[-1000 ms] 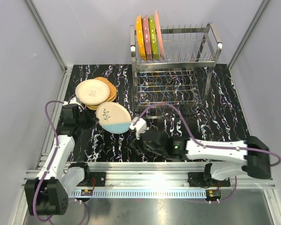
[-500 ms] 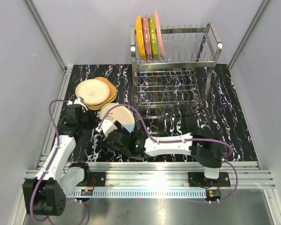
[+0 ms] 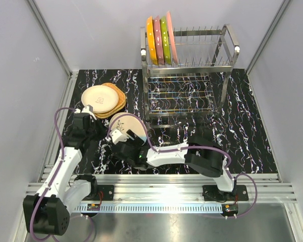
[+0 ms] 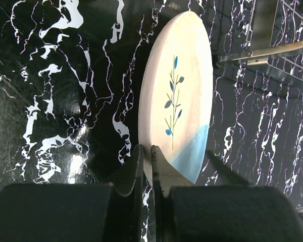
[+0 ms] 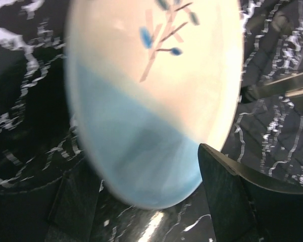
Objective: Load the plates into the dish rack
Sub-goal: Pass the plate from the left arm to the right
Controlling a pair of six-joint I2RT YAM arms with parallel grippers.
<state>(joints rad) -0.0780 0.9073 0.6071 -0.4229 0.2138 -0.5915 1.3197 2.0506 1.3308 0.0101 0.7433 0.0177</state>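
A cream plate with a blue leaf sprig and a light-blue edge (image 3: 127,123) stands tilted up off the table, left of the dish rack (image 3: 192,65). My left gripper (image 3: 103,132) is shut on its rim, and in the left wrist view the fingertips (image 4: 146,154) pinch the plate (image 4: 179,96) edge-on. My right gripper (image 3: 121,141) is open at the plate's blue side. In the right wrist view the plate (image 5: 156,75) fills the frame, its blue edge between the spread fingers (image 5: 219,176). Four plates (image 3: 160,40) stand on edge at the left end of the rack's upper tier.
A stack of cream and tan plates (image 3: 103,98) lies at the back left of the black marbled table (image 3: 242,126). The rack's lower wire shelf (image 3: 182,96) sits just right of the held plate. Grey walls and metal rails close in the table.
My right arm has swung left across the table to the plate and its jaws have opened wide. The left gripper has kept the plate tilted and moved it slightly forward and right.
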